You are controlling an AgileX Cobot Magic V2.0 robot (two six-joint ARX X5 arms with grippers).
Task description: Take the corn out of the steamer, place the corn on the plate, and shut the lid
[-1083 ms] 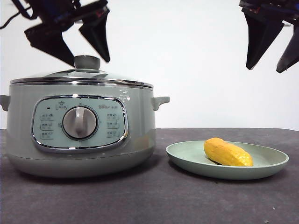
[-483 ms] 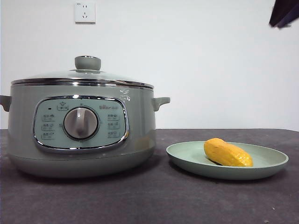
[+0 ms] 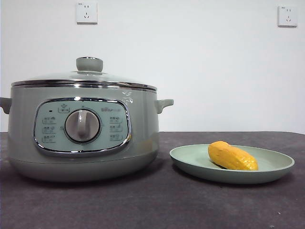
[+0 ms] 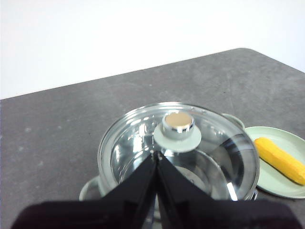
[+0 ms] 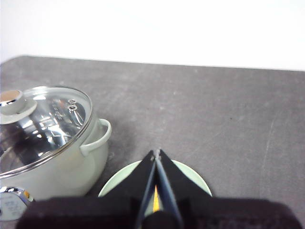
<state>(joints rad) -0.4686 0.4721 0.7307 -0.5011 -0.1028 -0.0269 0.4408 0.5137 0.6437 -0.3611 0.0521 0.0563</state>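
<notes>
Hidden: corn (image 5: 155, 199) mostly behind right gripper (image 5: 156, 155), above plate (image 5: 198, 183).
Jaws: both pairs closed, empty.
Lid (image 3: 84, 76): on steamer (image 3: 81, 138), left gripper (image 4: 156, 156) above.

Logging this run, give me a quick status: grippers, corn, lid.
Left gripper shut, empty, above the lid. Right gripper shut, empty, above the plate. Corn on the plate; lid seated on the steamer. Nothing in the way.

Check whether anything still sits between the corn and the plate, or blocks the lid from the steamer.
Nothing visible does. The corn already lies on the plate, and the lid sits closed on the steamer. Both end effectors hang shut above.
</notes>
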